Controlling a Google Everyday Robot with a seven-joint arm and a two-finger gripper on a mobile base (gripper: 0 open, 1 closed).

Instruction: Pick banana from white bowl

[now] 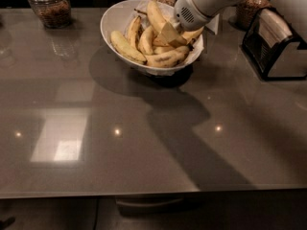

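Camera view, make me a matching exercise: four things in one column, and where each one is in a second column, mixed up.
Things:
1. white bowl
2. glass jar
3. black rack
4. pincer

Places:
A. back left of the table
B. right side of the table
C. down among the bananas in the bowl
D. back centre of the table, full of bananas

Pairs: 1-D, 2-A, 3-B, 4-C.
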